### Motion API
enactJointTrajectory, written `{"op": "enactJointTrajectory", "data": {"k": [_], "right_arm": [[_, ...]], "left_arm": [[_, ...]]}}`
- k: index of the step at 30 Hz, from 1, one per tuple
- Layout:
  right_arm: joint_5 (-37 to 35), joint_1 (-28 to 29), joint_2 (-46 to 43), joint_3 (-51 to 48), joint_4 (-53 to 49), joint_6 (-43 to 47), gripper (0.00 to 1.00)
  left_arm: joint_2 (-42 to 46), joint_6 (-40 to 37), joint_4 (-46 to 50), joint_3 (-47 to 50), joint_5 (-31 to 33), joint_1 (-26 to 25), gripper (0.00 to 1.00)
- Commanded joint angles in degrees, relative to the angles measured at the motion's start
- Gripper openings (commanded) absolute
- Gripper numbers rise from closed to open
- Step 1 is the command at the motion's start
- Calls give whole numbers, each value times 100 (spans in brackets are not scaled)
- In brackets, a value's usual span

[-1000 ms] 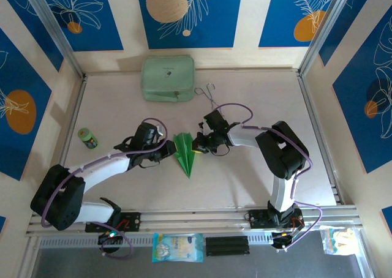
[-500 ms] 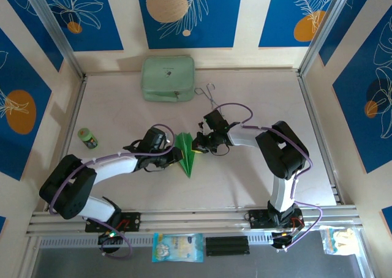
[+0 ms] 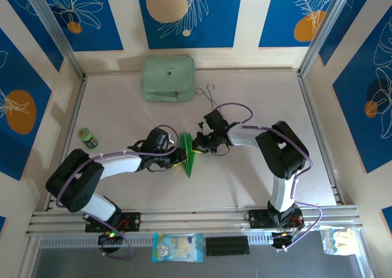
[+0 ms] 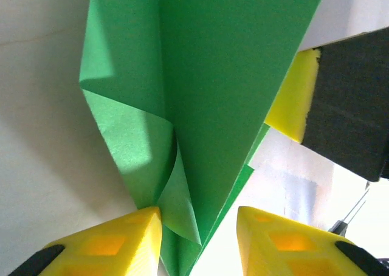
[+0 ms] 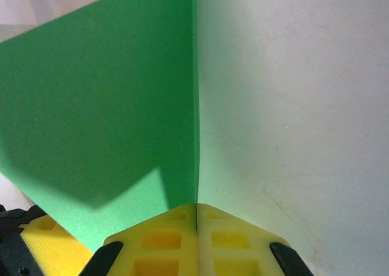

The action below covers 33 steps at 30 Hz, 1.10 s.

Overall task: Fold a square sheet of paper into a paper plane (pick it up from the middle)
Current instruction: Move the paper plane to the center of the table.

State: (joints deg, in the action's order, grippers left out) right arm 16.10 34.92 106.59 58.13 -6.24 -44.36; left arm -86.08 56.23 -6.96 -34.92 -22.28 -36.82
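The bright green paper plane (image 3: 187, 152) lies mid-table as a narrow folded dart, its tip (image 3: 188, 175) toward the near edge. My right gripper (image 3: 197, 144) holds its right side. In the right wrist view the gripper (image 5: 196, 212) is shut on the edge of the paper (image 5: 109, 106), which stands up as a wing. My left gripper (image 3: 177, 157) sits at the plane's left side. In the left wrist view it (image 4: 199, 242) is open, with the plane's folded layers (image 4: 213, 75) and a curled flap (image 4: 179, 197) between the yellow fingers (image 4: 115, 242).
A pale mint case (image 3: 168, 78) lies at the back of the table, with thin wire tongs (image 3: 208, 94) beside it. A small green can (image 3: 89, 138) stands at the left. A snack packet (image 3: 177, 247) lies below the front rail.
My left arm has swung right, bringing its open gripper from beside the plane onto its left edge. The right gripper has kept its hold and has not moved.
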Motion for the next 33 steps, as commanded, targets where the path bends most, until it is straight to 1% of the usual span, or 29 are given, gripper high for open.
{"op": "enactJointTrajectory", "data": {"k": [1,11,15,22,29,33], "right_arm": [[95,42,47,71,-91,45,5],[92,37,64,76,-103,32,5],[92,52,64,75,-97,28,5],[106,81,25,93,-114,46,5],[95,107,29,125,-151,33,5],[112,103,38,145,-160,33,5]], "left_arm": [[-97,98,-238,-92,-215,-108,38],[98,167,175,-17,170,-407,38],[118,221,98,52,291,-460,38],[-106,-179,594,-420,571,-466,38],[-173,-554,1418,-876,1010,-612,41],[-315,-630,1627,-1039,1077,-659,42]]}}
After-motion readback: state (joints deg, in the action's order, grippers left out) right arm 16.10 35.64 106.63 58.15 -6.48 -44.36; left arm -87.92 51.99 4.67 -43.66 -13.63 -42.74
